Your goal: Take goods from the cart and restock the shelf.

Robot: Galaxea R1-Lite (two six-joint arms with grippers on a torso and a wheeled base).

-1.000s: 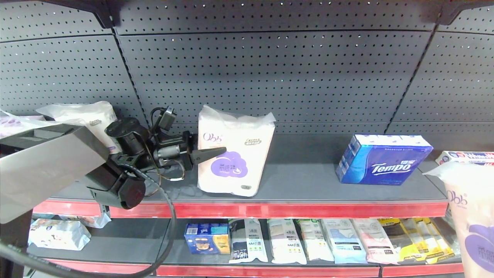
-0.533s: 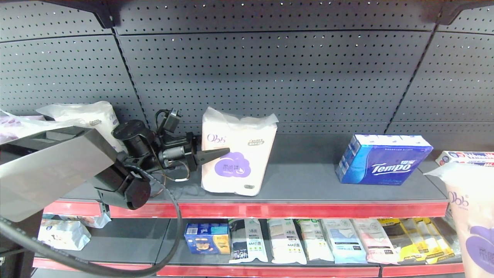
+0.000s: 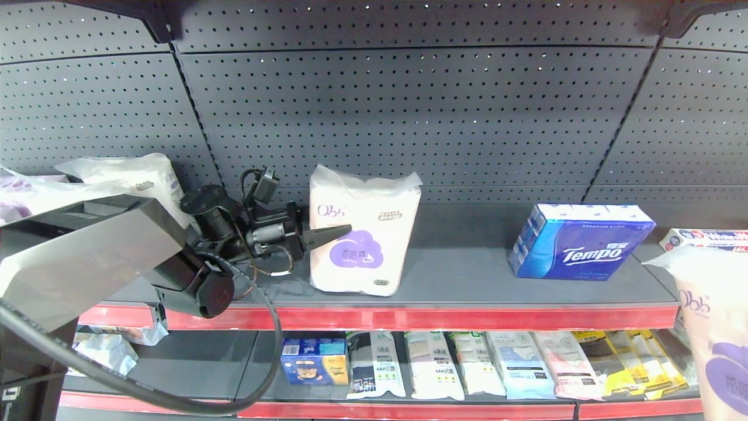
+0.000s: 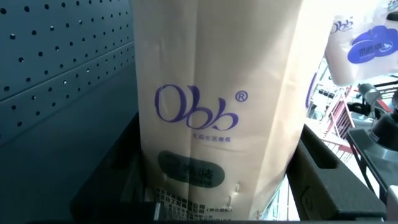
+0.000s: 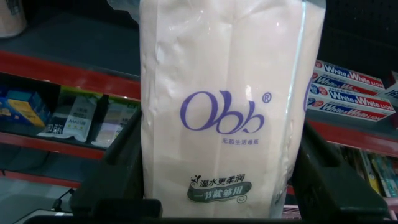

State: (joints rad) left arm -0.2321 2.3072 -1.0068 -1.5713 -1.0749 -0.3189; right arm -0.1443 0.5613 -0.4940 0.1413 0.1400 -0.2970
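A white tissue pack (image 3: 365, 231) with purple print stands upright on the grey upper shelf (image 3: 467, 280), left of centre. My left gripper (image 3: 342, 229) is shut on it from the left, one dark finger lying across its front face. In the left wrist view the same pack (image 4: 217, 112) sits between the two fingers (image 4: 329, 174). A second pack of the same kind (image 3: 713, 327) hangs at the lower right, off the shelf, below its right end. In the right wrist view my right gripper (image 5: 221, 193) is shut on this second pack (image 5: 224, 112).
A blue tissue box (image 3: 578, 240) lies on the shelf's right part, with toothpaste boxes (image 3: 707, 237) beyond it. Another white pack (image 3: 134, 175) stands at the far left. Bare shelf lies between the held pack and the blue box. The lower shelf (image 3: 467, 362) carries several small packets.
My left gripper has shifted a little to the right along the shelf, taking the tissue pack with it. The pack at the lower right has barely moved.
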